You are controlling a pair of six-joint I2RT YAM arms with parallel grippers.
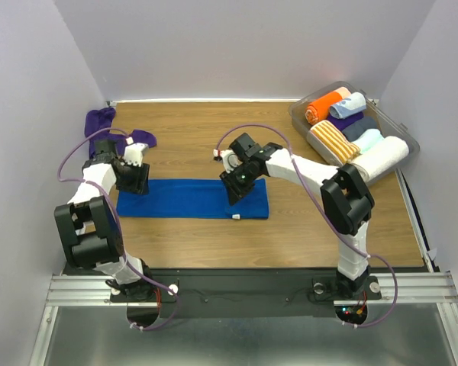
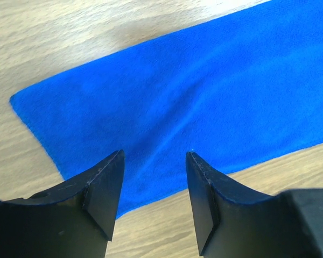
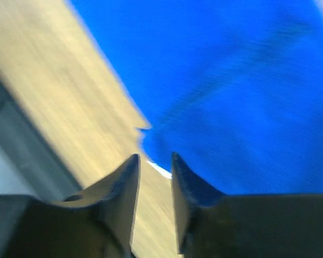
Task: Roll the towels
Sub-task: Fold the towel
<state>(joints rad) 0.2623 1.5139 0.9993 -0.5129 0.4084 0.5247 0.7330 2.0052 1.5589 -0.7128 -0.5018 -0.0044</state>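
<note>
Blue towel (image 1: 187, 200) flat on bench (image 1: 328, 229); purple towel (image 1: 99, 120) bunched beyond its left end. Left end effector (image 2: 154, 155) open over that end. Right end effector (image 3: 154, 156) at its right corner, prob. parted, empty (blurry). Soft, limp: pinch a short edge.

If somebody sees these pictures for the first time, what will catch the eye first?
The royal blue towel, lying flat as a long strip in the middle of the wooden table. Next, the clear bin of colourful rolled towels at the far right corner.
</note>
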